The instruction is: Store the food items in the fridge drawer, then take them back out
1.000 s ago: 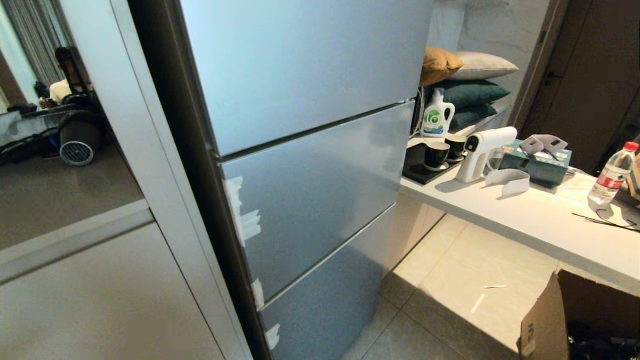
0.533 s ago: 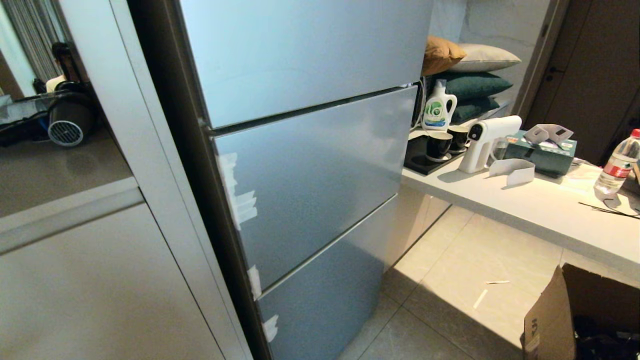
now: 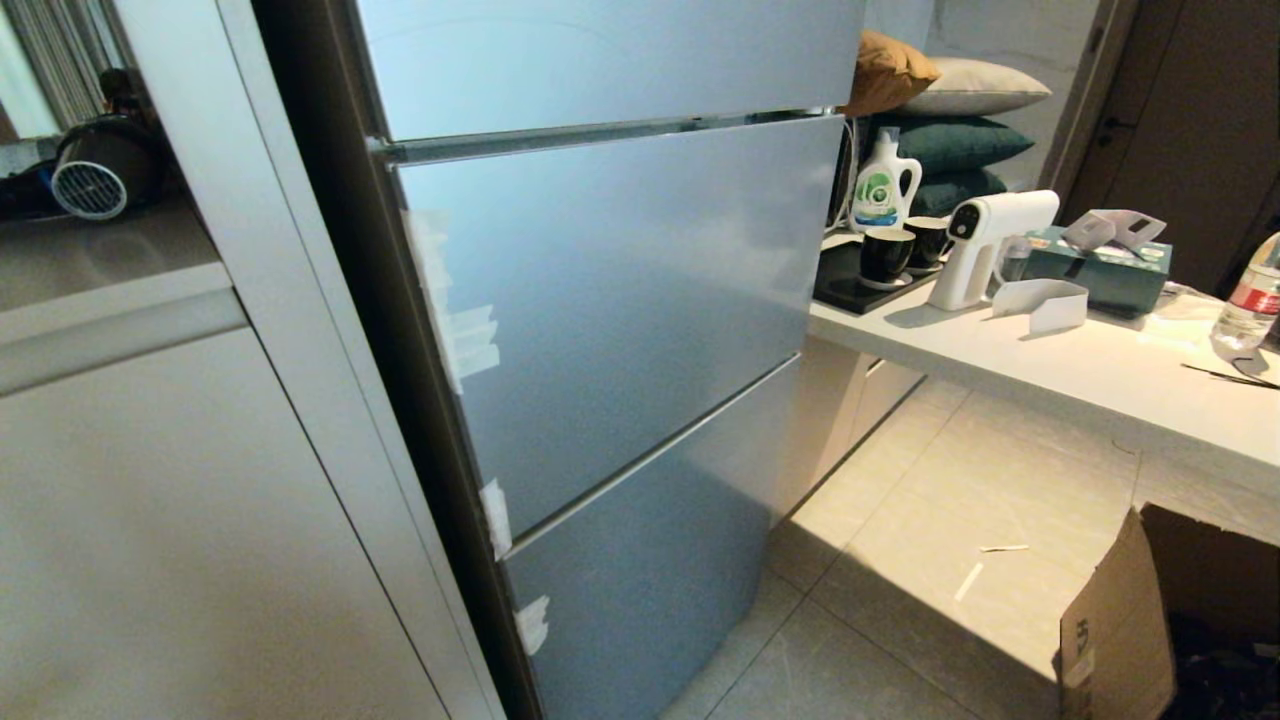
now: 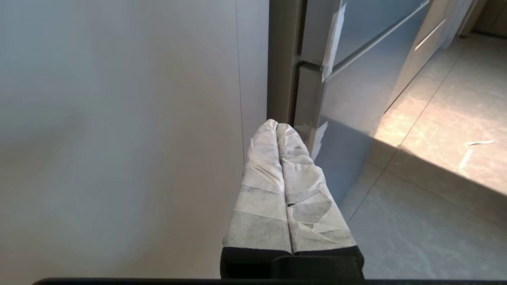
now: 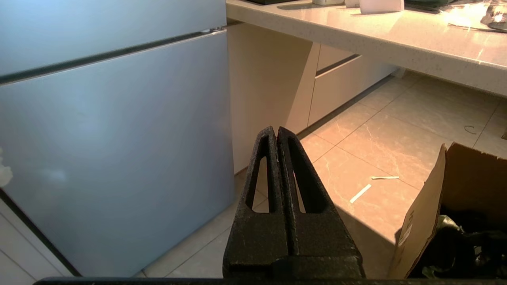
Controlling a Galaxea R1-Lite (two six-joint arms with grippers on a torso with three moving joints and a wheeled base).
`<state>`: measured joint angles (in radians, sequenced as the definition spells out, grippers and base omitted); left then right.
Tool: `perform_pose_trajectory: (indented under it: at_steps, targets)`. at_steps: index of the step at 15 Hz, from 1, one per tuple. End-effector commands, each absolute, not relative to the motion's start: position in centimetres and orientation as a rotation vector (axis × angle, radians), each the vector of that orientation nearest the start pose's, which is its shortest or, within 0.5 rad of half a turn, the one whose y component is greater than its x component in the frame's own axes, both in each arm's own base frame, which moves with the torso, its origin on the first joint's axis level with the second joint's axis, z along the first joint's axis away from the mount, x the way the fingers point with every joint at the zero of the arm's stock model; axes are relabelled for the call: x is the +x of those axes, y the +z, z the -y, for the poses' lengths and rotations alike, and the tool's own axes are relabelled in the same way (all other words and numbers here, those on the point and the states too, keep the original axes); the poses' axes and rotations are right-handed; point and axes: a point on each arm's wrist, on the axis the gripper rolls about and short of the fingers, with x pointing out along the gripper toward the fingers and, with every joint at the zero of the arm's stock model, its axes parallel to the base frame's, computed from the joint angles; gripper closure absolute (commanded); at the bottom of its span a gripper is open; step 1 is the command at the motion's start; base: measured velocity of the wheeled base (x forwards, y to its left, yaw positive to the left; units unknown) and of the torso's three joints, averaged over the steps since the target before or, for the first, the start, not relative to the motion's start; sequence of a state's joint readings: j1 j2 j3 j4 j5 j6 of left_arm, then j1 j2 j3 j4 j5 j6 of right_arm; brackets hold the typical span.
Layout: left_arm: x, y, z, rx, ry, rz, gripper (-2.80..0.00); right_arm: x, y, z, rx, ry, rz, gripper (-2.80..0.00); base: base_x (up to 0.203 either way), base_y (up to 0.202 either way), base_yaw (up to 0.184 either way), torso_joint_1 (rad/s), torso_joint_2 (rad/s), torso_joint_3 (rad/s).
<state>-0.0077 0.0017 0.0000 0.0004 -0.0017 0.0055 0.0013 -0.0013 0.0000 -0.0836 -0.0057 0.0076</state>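
The matte blue-grey fridge (image 3: 620, 300) fills the middle of the head view with all its fronts shut. The fridge drawer is hidden behind the shut middle front, and the food items are out of view. Neither arm shows in the head view. My left gripper (image 4: 276, 124), its fingers wrapped in white, is shut and empty, pointing at the fridge's left edge (image 4: 309, 99) low down. My right gripper (image 5: 276, 130), black, is shut and empty. It hangs over the floor tiles beside a lower front of the fridge (image 5: 119, 138).
A pale cabinet (image 3: 200, 500) stands left of the fridge. To the right, a white counter (image 3: 1050, 370) carries a detergent bottle (image 3: 883, 190), cups (image 3: 885, 255), a white spray gun (image 3: 985, 245), a tissue box (image 3: 1100, 270) and a water bottle (image 3: 1245, 300). An open cardboard box (image 3: 1120, 620) sits on the floor.
The whole head view has shifted: the fridge seams and the counter sit higher in the picture, so the camera has sunk. Nothing in the scene itself has moved.
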Motion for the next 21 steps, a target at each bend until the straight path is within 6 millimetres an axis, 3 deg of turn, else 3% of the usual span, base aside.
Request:
perform_pose_trajectory:
  at_steps: [1, 4, 6, 9, 11, 15, 18, 21]
  targets:
    - [-2.4, 8.0, 0.0, 0.023, -0.016, 0.02, 0.0, -2.1, 7.6, 0.0, 0.008, -0.004, 0.055, 0.0, 0.0, 0.0, 0.0, -0.074, 0.19, 0.1]
    - [-2.8, 12.6, 0.2, 0.002, -0.122, 0.079, 0.0, -2.1, 7.6, 0.0, 0.008, -0.004, 0.055, 0.0, 0.0, 0.0, 0.0, -0.025, 0.07, 0.04]
    - [-1.2, 15.6, 0.5, -0.039, -0.248, -0.004, 0.0, -2.1, 7.6, 0.0, 0.007, -0.004, 0.055, 0.0, 0.0, 0.0, 0.0, 0.0, 0.0, 0.0]
    - [3.1, 18.5, 1.1, -0.106, -0.476, -0.189, 0.0, -2.1, 7.6, 0.0, 0.005, -0.004, 0.055, 0.0, 0.0, 0.0, 0.0, 0.0, 0.0, 0.0]
    - [7.7, 19.5, 1.6, -0.138, -0.552, -0.305, 0.0, -2.1, 7.6, 0.0, 0.006, -0.004, 0.055, 0.0, 0.0, 0.0, 0.0, 0.0, 0.0, 0.0]
    - [16.5, 21.3, 3.8, -0.115, -0.563, -0.274, 0.0, -2.1, 7.6, 0.0, 0.008, -0.004, 0.055, 0.0, 0.0, 0.0, 0.0, 0.0, 0.0, 0.0]
    - [19.2, 23.6, 6.7, -0.085, -0.467, -0.106, 0.0, -2.1, 7.6, 0.0, 0.011, -0.009, 0.055, 0.0, 0.0, 0.0, 0.0, 0.0, 0.0, 0.0]
    - [20.6, 24.7, 7.0, -0.089, -0.339, -0.034, 0.0, -2.1, 7.6, 0.0, 0.011, -0.009, 0.055, 0.0, 0.0, 0.0, 0.0, 0.0, 0.0, 0.0]
